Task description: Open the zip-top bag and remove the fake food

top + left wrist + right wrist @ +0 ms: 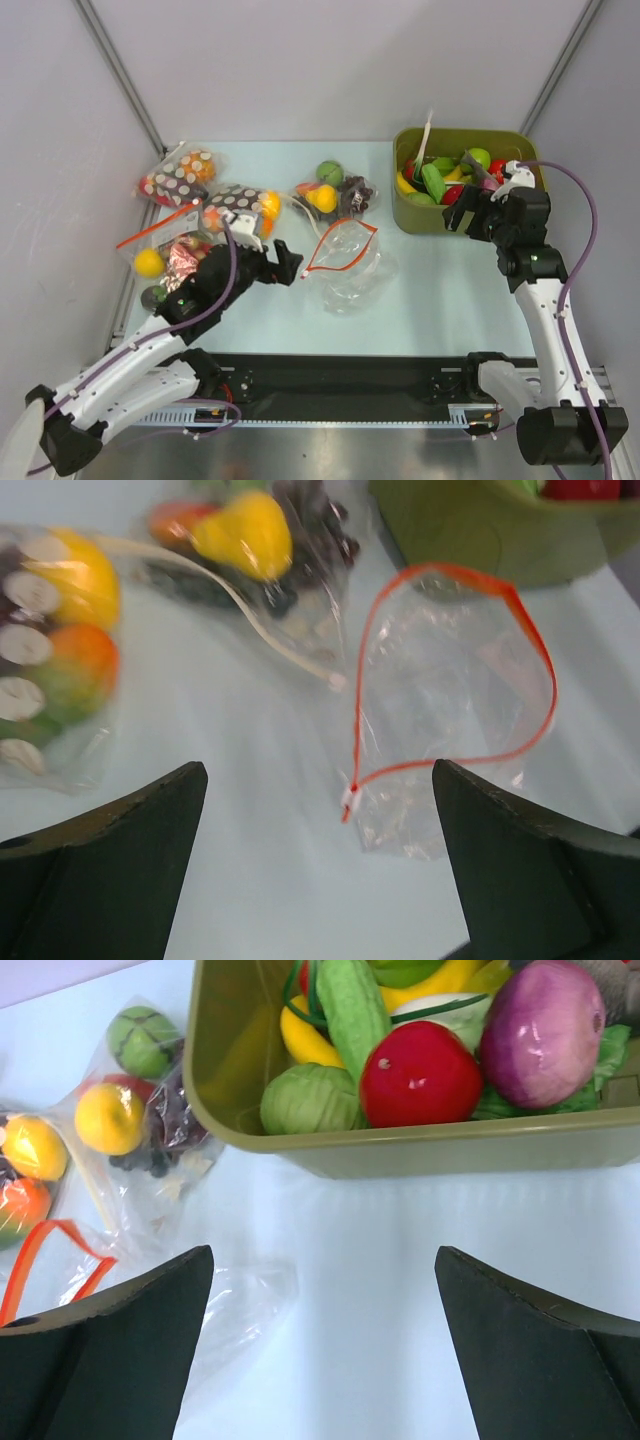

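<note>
Both grippers stand with their jaws spread wide and nothing between them; the left gripper (288, 262) sits high over the pale blue table (440, 290); the right gripper (468, 212) hovers at the near wall of the olive-green plastic bin (420, 224). By my reading the emptying is done or nearly so: the crinkly clear zip-top bag with the red-orange strip (350, 265) lies flat mid-table, its mouth gaping in a loop and no toy visible inside; the small plastic fake food (452, 193), a red ball (420, 1072), a round purple piece (545, 1030) and a ribbed green piece (312, 1100), rests in the bin among other toys. To finish well, lift each arm straight up and back so no finger drags the light film; check the bag's folds for a hidden piece; keep off the neighbouring clear bag with the white strip (335, 190). The zip-top bag lies just ahead and right of the left jaws, apart from them; it is well left of the right jaws, only its edge showing in that wrist view.
</note>
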You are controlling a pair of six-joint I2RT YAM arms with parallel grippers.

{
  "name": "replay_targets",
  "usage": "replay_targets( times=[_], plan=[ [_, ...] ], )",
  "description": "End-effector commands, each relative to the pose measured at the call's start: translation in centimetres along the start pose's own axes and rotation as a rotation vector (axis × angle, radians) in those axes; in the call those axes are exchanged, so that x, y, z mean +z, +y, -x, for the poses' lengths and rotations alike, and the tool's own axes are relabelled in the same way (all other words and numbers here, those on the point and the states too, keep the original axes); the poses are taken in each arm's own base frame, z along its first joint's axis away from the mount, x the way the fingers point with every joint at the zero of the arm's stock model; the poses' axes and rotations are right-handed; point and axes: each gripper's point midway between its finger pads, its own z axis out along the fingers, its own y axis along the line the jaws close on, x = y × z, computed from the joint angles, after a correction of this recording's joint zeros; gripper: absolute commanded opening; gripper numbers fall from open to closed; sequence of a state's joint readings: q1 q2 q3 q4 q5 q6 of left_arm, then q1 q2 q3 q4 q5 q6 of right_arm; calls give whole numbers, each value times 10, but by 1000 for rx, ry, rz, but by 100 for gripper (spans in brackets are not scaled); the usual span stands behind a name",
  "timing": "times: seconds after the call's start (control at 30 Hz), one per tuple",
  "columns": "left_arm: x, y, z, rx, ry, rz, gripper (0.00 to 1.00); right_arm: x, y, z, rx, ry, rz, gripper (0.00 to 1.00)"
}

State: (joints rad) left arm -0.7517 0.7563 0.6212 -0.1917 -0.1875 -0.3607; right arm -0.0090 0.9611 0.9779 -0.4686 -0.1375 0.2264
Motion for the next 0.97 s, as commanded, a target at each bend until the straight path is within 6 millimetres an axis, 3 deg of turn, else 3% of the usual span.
replay_targets(
  times=[0.0,0.17,0.33,0.93],
  plan=[
    [-16,22,61,-22,-133,104,100,-13,11,0,-46,-15,29,100],
    [-31,57,99,-100,-169,231,100,-24,15,2,-61,-28,42,100],
    [-28,79,101,-132,-116,265,100,-29,17,5,-72,-38,52,100],
    [-40,86,111,-97,-107,327,100,-33,17,8,-98,-43,53,100]
  ],
)
